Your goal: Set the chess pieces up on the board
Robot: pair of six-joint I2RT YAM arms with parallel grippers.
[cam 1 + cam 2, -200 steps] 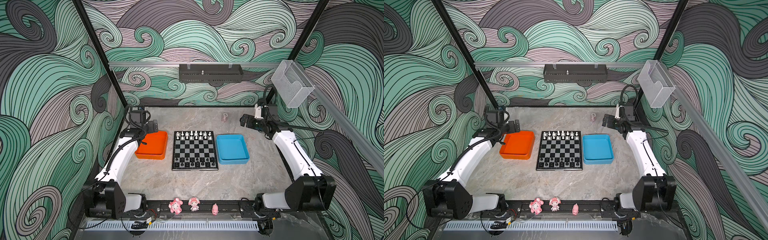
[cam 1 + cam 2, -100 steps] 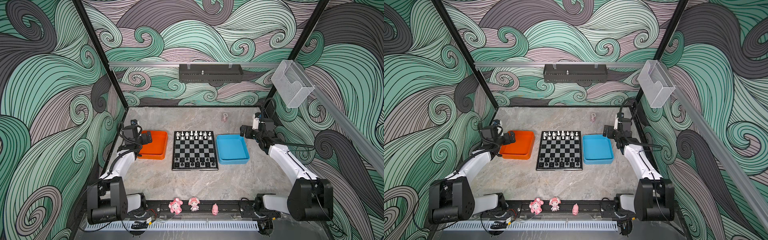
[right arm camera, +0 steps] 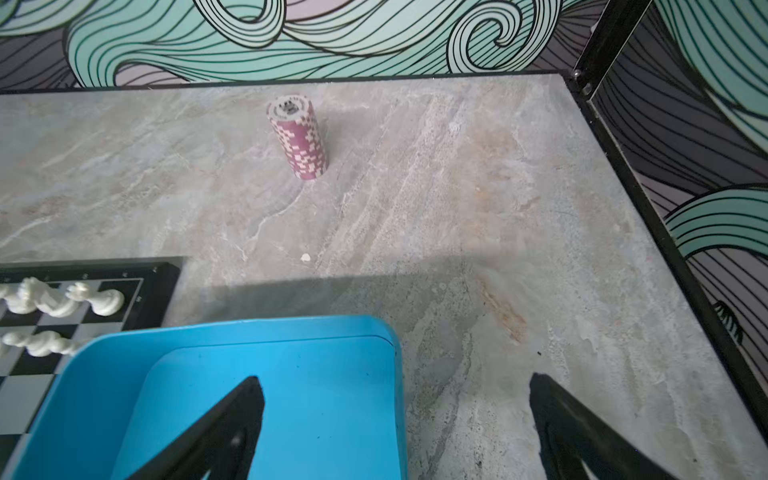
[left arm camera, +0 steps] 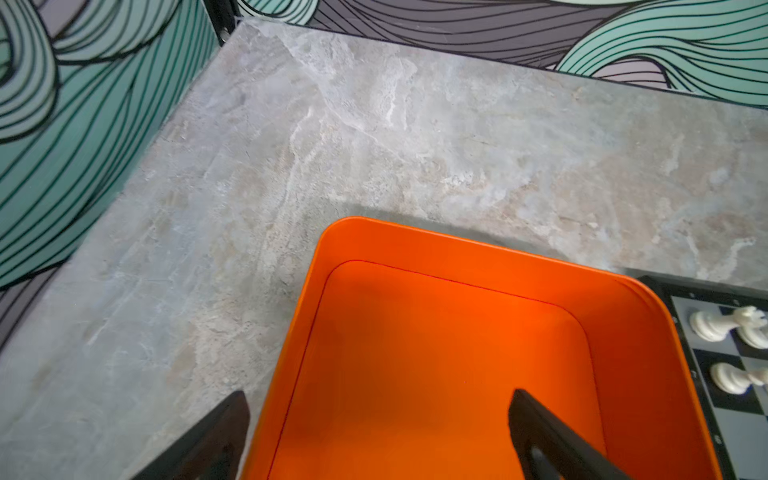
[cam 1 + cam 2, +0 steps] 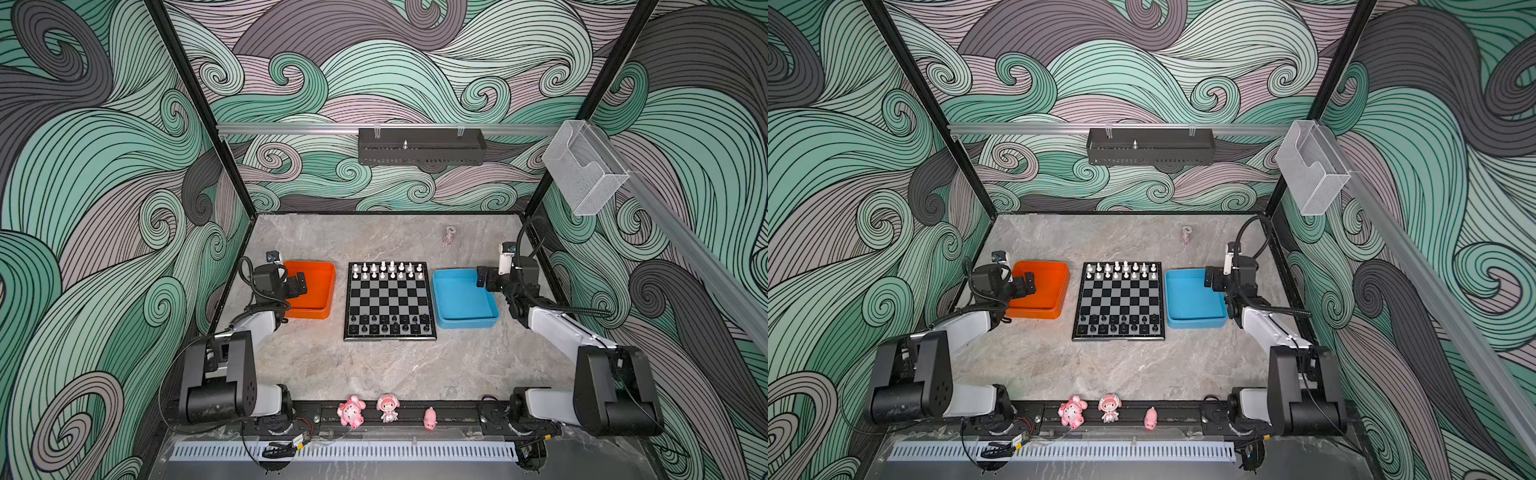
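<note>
The board (image 5: 390,300) lies at the table's middle in both top views, its centre squares bare. White chess pieces (image 5: 388,269) fill its two far rows and black chess pieces (image 5: 388,325) its two near rows. Some white pieces (image 4: 725,324) show at the edge of the left wrist view, and others (image 3: 62,301) in the right wrist view. My left gripper (image 5: 300,283) hangs open over the orange tray, nothing between its fingers (image 4: 378,401). My right gripper (image 5: 484,279) stands open over the blue tray's far right corner, empty (image 3: 395,380).
The orange tray (image 5: 322,305) sits left of the board and the blue tray (image 5: 461,307) right of it, both showing bare floors. A stack of maroon poker chips (image 3: 299,137) stands behind the blue tray. Three pink figurines (image 5: 351,411) line the front rail.
Both arms have folded back toward the front, bringing each gripper nearer and lower over its tray. Both grippers stayed open. The pieces have not moved.
</note>
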